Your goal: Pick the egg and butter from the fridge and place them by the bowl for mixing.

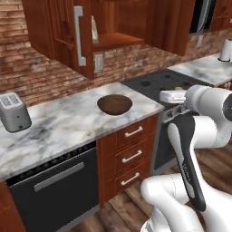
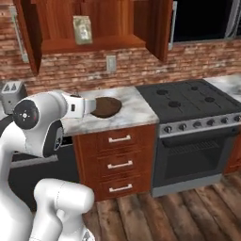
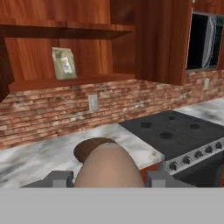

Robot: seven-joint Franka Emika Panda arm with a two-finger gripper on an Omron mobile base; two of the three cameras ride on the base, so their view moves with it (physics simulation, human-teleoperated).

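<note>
Egg (image 3: pixel 109 168) clamped in gripper (image 3: pixel 108 178), before bowl (image 3: pixel 87 148).

The egg (image 3: pixel 109 168), low in the hand view's centre, is brownish tan. The bowl (image 1: pixel 114 104) is dark brown wood on a counter (image 1: pixel 59 124) of white marble veined grey. Behind runs a red-brown brick wall (image 2: pixel 141 66) under reddish wooden cabinets (image 1: pixel 54 27). The stove (image 2: pixel 193 101) is dark grey, the toaster (image 1: pixel 13 111) silver-grey at left.
</note>
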